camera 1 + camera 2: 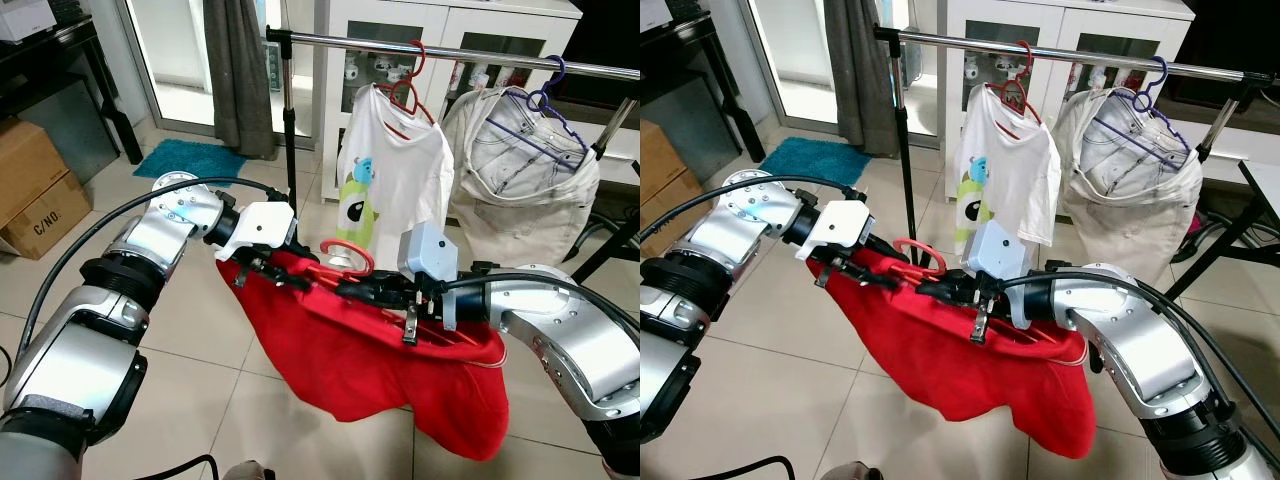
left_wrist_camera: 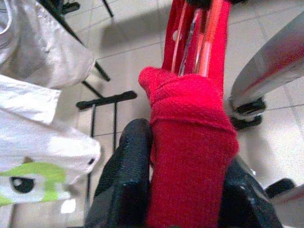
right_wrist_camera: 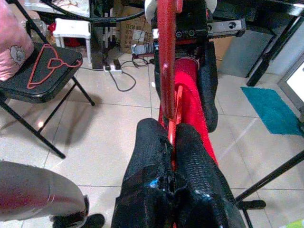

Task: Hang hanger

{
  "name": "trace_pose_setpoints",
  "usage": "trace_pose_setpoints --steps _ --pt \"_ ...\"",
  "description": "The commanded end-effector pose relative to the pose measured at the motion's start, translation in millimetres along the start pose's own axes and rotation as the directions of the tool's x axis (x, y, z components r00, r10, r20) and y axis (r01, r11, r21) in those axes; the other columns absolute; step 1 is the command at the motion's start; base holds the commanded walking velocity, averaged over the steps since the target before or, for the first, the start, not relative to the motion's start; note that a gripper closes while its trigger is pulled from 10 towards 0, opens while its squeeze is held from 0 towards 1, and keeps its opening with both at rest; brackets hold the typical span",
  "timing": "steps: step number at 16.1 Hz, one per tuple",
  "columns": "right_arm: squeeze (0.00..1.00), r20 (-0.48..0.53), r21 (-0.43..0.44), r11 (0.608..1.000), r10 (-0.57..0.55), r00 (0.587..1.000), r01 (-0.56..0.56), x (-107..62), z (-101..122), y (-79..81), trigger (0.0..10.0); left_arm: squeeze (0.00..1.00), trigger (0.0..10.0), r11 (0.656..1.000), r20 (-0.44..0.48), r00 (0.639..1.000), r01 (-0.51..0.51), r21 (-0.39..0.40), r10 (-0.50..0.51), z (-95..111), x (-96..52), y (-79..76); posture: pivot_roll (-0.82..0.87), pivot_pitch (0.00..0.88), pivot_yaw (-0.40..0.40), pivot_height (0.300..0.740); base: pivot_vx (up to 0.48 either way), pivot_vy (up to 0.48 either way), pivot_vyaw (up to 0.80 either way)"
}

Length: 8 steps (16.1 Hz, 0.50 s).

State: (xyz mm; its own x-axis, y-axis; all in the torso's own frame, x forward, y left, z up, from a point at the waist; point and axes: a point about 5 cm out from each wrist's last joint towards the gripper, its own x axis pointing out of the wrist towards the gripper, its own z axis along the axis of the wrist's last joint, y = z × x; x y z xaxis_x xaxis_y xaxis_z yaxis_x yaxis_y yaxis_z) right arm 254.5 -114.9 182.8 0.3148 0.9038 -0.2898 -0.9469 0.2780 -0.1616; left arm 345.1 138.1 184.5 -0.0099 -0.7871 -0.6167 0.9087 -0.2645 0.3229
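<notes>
Left pincer clamps red garment, right pincer red hanger, before crowded rail.

Red garment: matt knitted cloth, coarse weave visible in left wrist view. Red hanger: glossy smooth plastic. Left gripper and right gripper fingers: matt black, textured rubbery pads. Arms: brushed silver metal. Clothes rail: polished metal. Floor: glossy smooth tile. White T-shirt: soft matt cloth.
</notes>
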Motion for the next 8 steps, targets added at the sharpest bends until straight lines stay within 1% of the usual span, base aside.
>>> trace_pose_setpoints --steps 1,4,8 --pt "0.0 0.07 -0.06 0.998 0.027 0.997 -0.023 1.0 19.6 -0.1 10.0 0.0 0.0 0.999 0.0 0.999 -0.046 0.003 0.046 2.1 -1.6 5.1 -0.12 0.0 0.019 0.74 0.0 0.0 0.0" --pt "0.0 0.074 -0.052 0.999 0.021 0.997 -0.017 -0.1 19.9 -1.4 10.0 0.0 0.0 0.999 0.04 0.999 -0.029 -0.029 0.03 -1.4 -4.6 -0.9 -0.12 0.0 0.018 0.74 0.0 0.0 0.0" --pt "0.0 0.075 -0.051 0.999 0.017 0.997 -0.013 -0.9 19.5 -2.1 10.0 0.0 0.0 0.999 0.061 0.998 -0.023 -0.042 0.026 -2.4 -4.4 -3.3 -0.12 0.0 0.014 0.74 0.0 0.0 0.0"
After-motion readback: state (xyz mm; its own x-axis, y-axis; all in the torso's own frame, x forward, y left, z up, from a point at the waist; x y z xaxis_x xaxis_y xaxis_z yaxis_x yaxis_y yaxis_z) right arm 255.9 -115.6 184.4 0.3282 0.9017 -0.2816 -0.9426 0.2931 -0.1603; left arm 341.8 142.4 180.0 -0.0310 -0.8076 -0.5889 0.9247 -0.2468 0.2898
